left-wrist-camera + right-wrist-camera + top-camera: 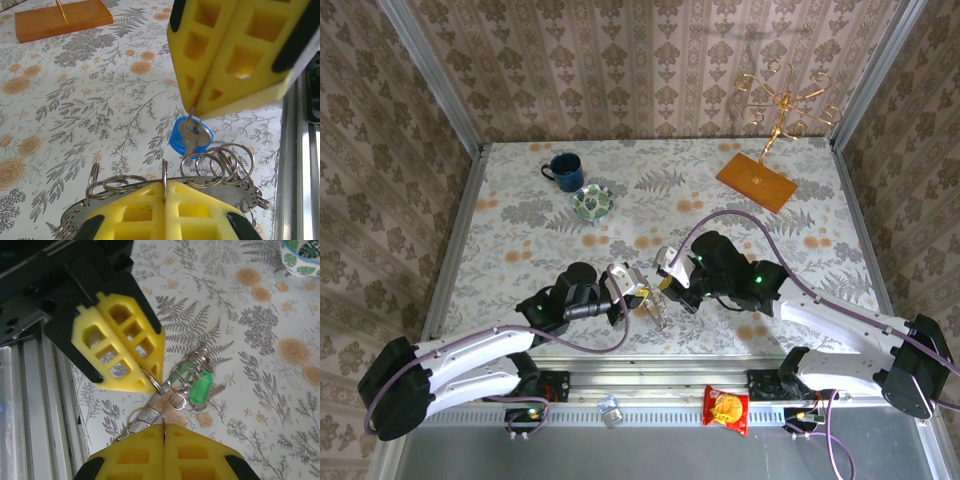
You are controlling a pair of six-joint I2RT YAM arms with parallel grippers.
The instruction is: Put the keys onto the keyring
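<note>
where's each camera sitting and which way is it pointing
Top external: above and behind the robot, looking down at the table; both arms show.
Left wrist: looks along the left gripper, clamped on the keyring, towards the right gripper pinching the blue-tagged key.
Right wrist: looks along the right gripper at the left gripper and green-tagged key.
Shared: both wrist views show the keyring and the opposite gripper.

keyring (235, 186) before bowl (592, 203), mug (563, 170) behind bowl

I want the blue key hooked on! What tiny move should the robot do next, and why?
Probably nudge the right gripper down a little. It pinches the blue key just above the keyring, which the left gripper holds, so the key looks close to hooking.
</note>
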